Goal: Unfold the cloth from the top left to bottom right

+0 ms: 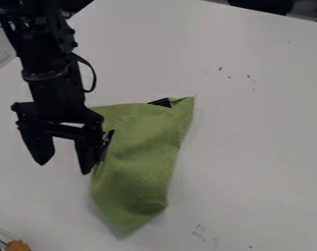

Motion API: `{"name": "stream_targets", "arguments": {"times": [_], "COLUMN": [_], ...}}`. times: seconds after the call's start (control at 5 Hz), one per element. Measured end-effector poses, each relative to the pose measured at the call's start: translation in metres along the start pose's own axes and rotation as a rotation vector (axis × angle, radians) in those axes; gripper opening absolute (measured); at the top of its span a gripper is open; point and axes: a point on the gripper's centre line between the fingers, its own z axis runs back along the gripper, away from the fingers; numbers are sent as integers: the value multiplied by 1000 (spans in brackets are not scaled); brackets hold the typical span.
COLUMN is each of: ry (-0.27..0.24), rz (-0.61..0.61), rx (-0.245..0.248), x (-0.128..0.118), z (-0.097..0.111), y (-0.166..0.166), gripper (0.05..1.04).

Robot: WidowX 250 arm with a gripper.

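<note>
Gripper [64, 166] empty, fingers apart; I hold it beside the left edge of the green cloth [142, 142] on the table [255, 147]. Judged step: pre-grasp. Next: align with the upper-left corner, then close.

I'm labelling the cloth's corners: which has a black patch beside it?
The top right corner of the green cloth: a black patch lies beside it; the bottom corner is plain green.

The green cloth [144, 142] looks matt and slightly rough, the white table [252, 132] smooth.
</note>
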Motion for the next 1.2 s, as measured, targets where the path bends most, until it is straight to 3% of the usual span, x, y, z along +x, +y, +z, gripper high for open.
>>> {"name": "stream_targets", "arguments": {"times": [0.2,0.6,0.8,1.0,1.2], "ry": [-40,-5,0,5,3], "rz": [-23,-41,-29,-28,-29], "rx": [-17,-27,-19,-5,-6], "x": [26,49,51,51,51], "z": [-11,-43,-49,-49,-49], "y": [-5,-2,-1,-2,-1], "gripper": [1001,1001,982,881,582]}}
